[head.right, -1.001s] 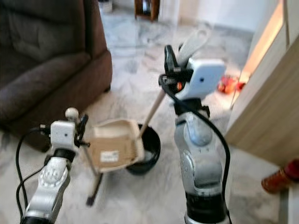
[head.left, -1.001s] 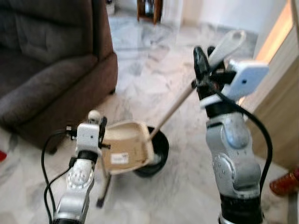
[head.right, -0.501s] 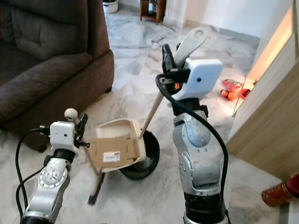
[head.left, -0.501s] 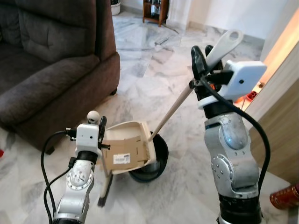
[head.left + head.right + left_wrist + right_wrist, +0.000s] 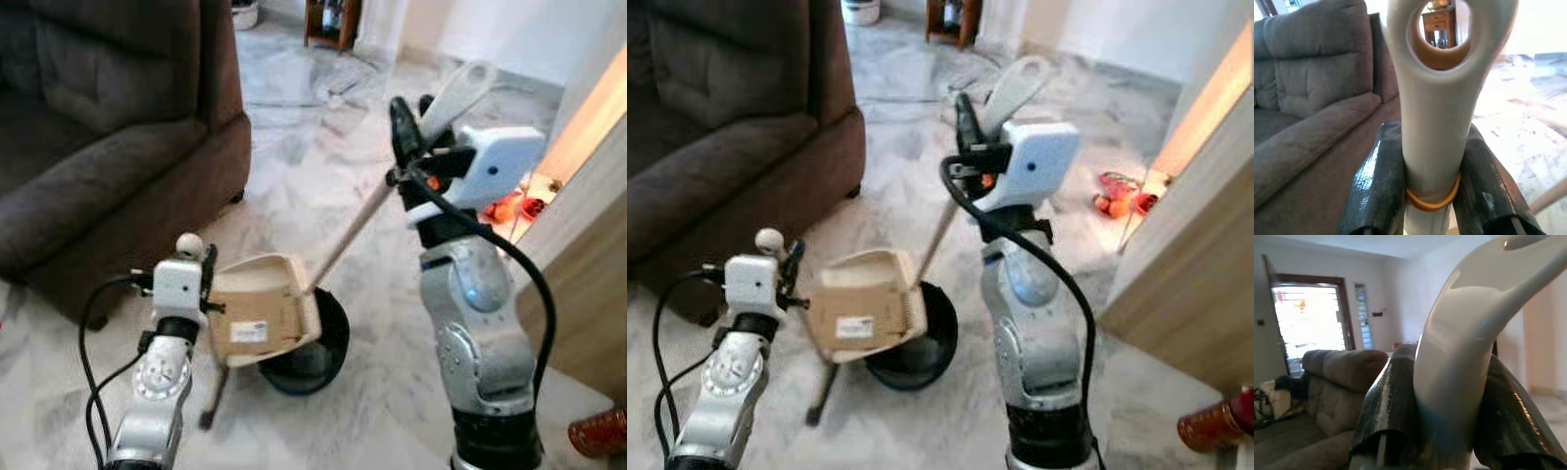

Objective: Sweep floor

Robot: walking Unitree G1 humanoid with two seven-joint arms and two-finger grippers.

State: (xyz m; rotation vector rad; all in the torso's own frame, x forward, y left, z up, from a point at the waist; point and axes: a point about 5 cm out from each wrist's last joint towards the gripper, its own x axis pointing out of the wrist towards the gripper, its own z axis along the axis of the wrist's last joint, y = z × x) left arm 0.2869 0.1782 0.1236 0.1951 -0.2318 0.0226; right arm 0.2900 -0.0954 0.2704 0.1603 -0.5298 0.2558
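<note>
Sofa point(image 5: 88, 147): dark brown, on the robot's left, its front corner near the dustpan.
Floor point(image 5: 294, 147): pale marble, veined; no clear dirt can be made out on it.
Wooden panel point(image 5: 588, 274): light wood, close on the robot's right.
Broom point(image 5: 353, 225): long pale stick slanting from the left pincer down to a black head point(image 5: 313, 352) resting on the floor just in front of the dustpan.
Dustpan point(image 5: 260, 318): cream, tilted, held low in front on a long stick slanting down from the right pincer.
Right pincer point(image 5: 416, 132): clenched on the dustpan's grey looped handle point(image 5: 1459, 357), raised high at chest level.
Left pincer point(image 5: 1432, 176): clenched on the broom's pale handle, a rubber band point(image 5: 1432, 198) just at the fingers.
Small red objects point(image 5: 1117, 191): on the floor by the panel, too blurred to name.
Stage, judged: both tools in hand, sweeping stroke not yet under way.
Risk: broom head sits against the pan, so a pull could knock the pan askew.
Risk: a wide swing of the raised handle could strike the panel or sofa, both close.
</note>
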